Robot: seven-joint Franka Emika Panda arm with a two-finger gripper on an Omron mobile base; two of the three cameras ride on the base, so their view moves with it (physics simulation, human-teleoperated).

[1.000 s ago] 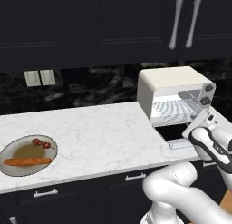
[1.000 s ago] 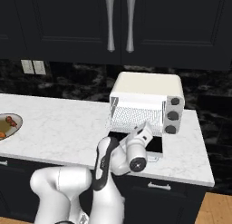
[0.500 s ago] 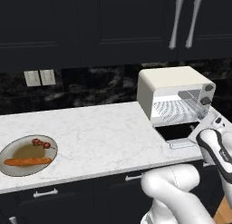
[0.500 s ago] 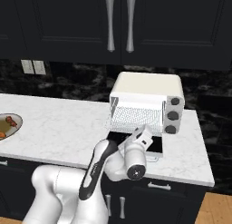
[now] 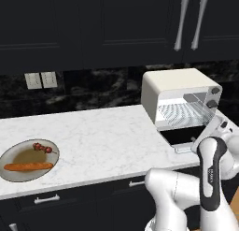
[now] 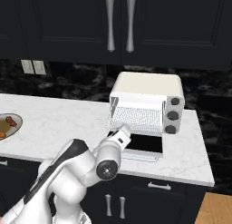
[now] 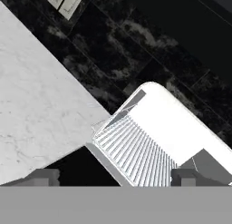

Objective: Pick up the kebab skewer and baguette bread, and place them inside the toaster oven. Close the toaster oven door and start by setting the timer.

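The robot's hand (image 7: 113,178) hung in front of the cream-white boxy toaster oven (image 5: 179,92), fingers spread wide with nothing between them. The dark glass toaster oven door (image 6: 144,144) lay folded down flat, the wire rack bare. Both foods sat well apart from the hand, far off to its left on the white marble surface (image 5: 102,141): the long orange-brown baguette bread (image 5: 28,166) lay lengthwise along the front of a round grey plate (image 5: 10,175), the short red-chunked kebab skewer (image 5: 43,148) just behind it.

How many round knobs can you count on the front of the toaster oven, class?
3, stacked on the toaster oven's right panel: the top knob, the middle knob, the bottom knob.
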